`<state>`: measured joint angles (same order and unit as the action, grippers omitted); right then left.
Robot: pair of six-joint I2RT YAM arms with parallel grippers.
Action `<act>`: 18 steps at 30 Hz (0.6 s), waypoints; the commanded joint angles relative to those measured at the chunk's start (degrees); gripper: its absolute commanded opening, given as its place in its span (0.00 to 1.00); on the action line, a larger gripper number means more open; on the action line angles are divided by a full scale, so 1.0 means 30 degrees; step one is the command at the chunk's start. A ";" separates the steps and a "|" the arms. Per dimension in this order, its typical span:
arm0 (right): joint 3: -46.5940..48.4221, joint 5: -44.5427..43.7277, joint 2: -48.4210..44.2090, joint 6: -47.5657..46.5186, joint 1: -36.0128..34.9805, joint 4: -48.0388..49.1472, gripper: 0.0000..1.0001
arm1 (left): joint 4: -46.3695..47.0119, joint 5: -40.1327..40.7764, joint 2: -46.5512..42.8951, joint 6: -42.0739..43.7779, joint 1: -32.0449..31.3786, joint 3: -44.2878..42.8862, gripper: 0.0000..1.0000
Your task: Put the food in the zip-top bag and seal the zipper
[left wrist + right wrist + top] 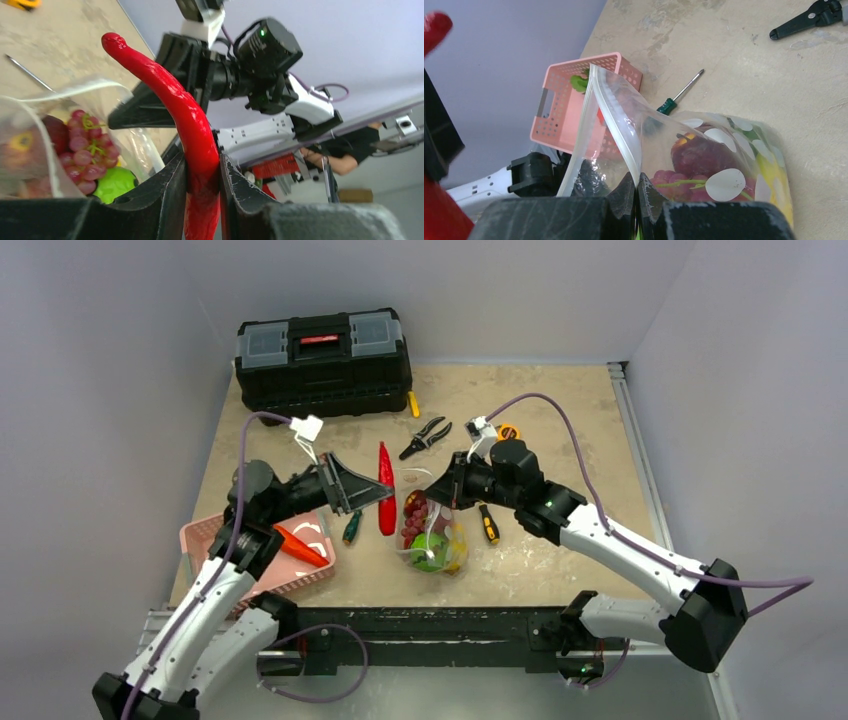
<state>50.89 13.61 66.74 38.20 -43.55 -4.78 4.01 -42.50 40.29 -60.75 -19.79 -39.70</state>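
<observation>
My left gripper [384,494] [202,167] is shut on a glossy red chili [386,485] [186,117], held in the air just left of the zip-top bag [432,535] [729,150]. The bag lies at the table's middle and holds red grapes [86,150], a dark red round fruit [701,152], a green pepper [113,183] and something yellow. My right gripper [449,492] [637,184] is shut on the bag's whitish zipper [616,117] strip and lifts that edge, so the mouth stands open toward the chili. An orange carrot [300,545] lies in the pink basket [318,578].
The pink basket [558,102] sits at the near left. A green screwdriver [352,527] [676,99] lies between basket and bag, a yellow-black one [488,523] right of the bag. Black pliers [425,437] [806,19] and a black toolbox [323,358] are farther back.
</observation>
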 commanded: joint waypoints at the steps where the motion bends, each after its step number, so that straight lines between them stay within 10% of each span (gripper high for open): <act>1: 0.0940 -0.0274 -0.0630 0.0217 0.0015 0.0704 0.00 | 0.1304 -0.0017 0.1660 0.0905 -0.2652 -0.0857 0.08; 18: 0.0723 -0.0621 -0.1190 0.0335 0.0031 0.0625 0.00 | 0.0222 0.2363 0.2964 -0.6554 -0.4100 0.1481 0.13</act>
<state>50.89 12.93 64.31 38.59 -43.55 -5.56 6.76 -39.70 49.28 -75.40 -31.97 -35.03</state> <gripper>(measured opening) 0.004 0.255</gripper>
